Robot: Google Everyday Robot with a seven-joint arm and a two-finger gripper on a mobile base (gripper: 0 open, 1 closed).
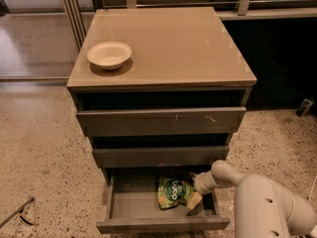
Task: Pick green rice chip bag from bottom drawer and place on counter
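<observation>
Gripper (195,196) is down inside the open bottom drawer (163,225), at its right end. It touches, or very nearly touches, the right edge of the bag (173,192). The jaws are spread, not closed on the bag.

Bag lies flat on the drawer floor, right of centre and logo up, with bare grey floor to its left. Arm (270,209) comes in low from the right front. Worktop (173,43) is bare apart from a bowl (109,54) near its left front corner.

Judgement: grasp stage, lift not yet begun.

Risks from here:
- The bag is thin, flat and crinkly. A pinch on the edge alone may catch only a fold of film, which could slip out during the lift.
- The middle drawer (161,156) front overhangs the back of the bottom drawer. A straight vertical lift could knock the wrist or the bag against it, so the gripper probably has to pull out toward the front first.
- Pushing sideways without a grip would slide the bag left, out of easy reach.
- On placement, a drop near the bowl or at the worktop's edge could send the bag to the floor (44,148).
</observation>
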